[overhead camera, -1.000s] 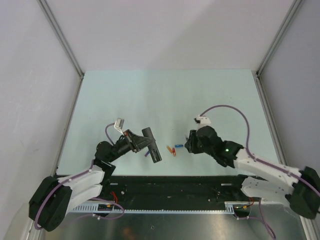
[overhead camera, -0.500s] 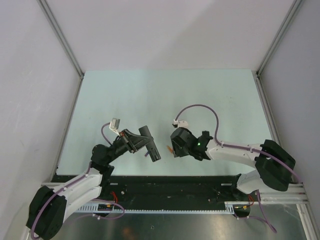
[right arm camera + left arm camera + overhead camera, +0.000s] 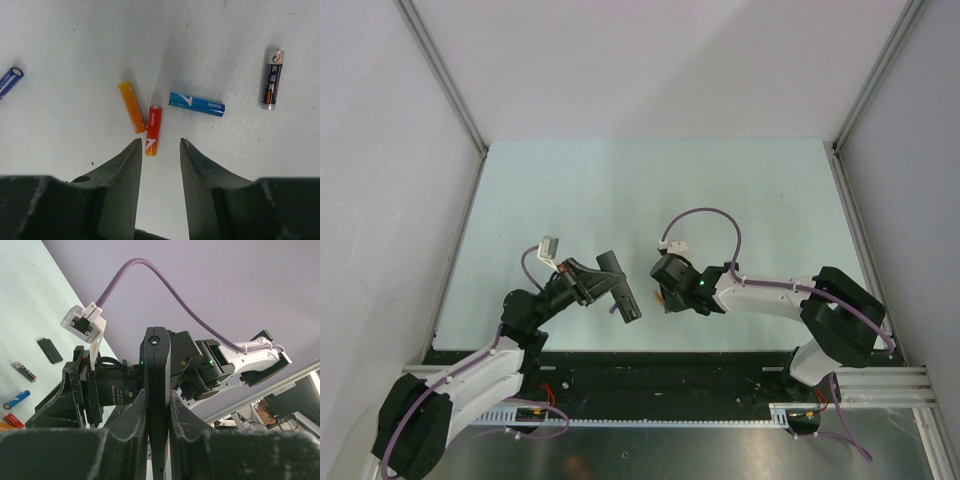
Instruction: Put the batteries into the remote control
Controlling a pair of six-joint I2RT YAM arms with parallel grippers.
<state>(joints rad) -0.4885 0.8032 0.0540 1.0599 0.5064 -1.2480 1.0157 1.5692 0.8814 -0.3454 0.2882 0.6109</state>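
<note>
My left gripper (image 3: 603, 284) (image 3: 157, 402) is shut on the remote control (image 3: 623, 290) (image 3: 157, 385), a slim black bar held off the table and clamped edge-on between the fingers. In the right wrist view two batteries lie side by side on the table, one orange (image 3: 132, 107) and one red (image 3: 153, 130). My right gripper (image 3: 160, 145) (image 3: 665, 296) hangs open just over them. The red battery's lower end sits by the left fingertip (image 3: 133, 150), and nothing is between the fingers. From above, the right gripper hides most of both batteries.
A blue battery (image 3: 196, 104) lies right of the red one and a black-and-silver battery (image 3: 272, 78) further right. Another blue cell (image 3: 10, 80) is at the left edge. A small dark grey piece (image 3: 50, 350) lies on the table behind the right gripper.
My right arm has swung left over the batteries and now covers them from above, its fingers spread a little wider. The left arm with the remote control has barely shifted.
</note>
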